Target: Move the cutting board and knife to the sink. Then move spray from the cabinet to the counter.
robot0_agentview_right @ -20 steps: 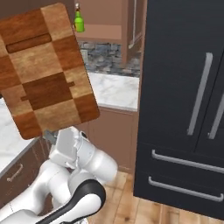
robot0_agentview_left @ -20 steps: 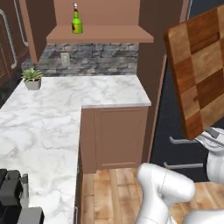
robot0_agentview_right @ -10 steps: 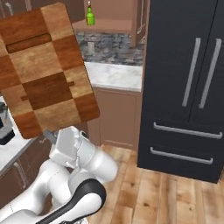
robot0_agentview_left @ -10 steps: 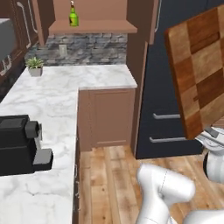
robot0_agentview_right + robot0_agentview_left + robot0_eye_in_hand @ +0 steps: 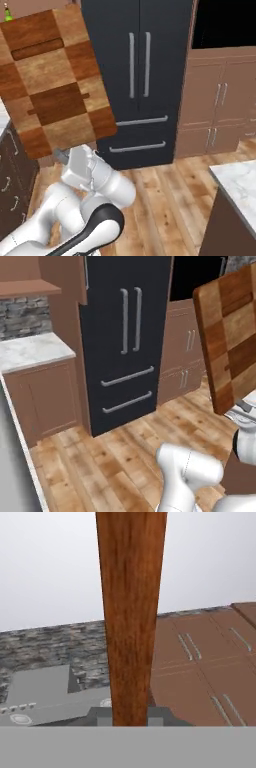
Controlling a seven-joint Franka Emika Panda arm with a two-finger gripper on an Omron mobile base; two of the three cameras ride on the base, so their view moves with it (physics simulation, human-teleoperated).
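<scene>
The jaws are closed on the cutting board (image 5: 55, 82), which the arm carries upright in the air, clear of any worktop. The grip itself is hard to make out: in the right base view the board's lower edge sinks behind the white hand, and in the hand view the board (image 5: 131, 617) runs edge-on up the middle as a narrow wooden slab, its foot lost behind a grey band.

In the left base view, going left to right, a marble worktop (image 5: 30, 351) with grey veining ends at a square corner over a brown base cabinet (image 5: 47, 396), with rough grey stone on the wall above it. Next stands a tall black refrigerator (image 5: 125, 341) with two long vertical handles and two drawer bars. Beyond it are brown cupboards (image 5: 185, 361) under a dark opening. The cutting board (image 5: 231, 336) fills the upper right, cut off by the right edge, a checker of light and dark wood blocks with rounded corners. Open plank floor (image 5: 110, 456) lies between the refrigerator and the arm.

In the right base view the board hides the upper left; above its top left corner the spray (image 5: 7, 12) peeps out, green, mostly cut off by the edge. Dark drawer fronts (image 5: 12, 185) sit at the far left. The refrigerator and cupboards follow, and a second marble worktop corner (image 5: 237, 182) juts in at the lower right.
</scene>
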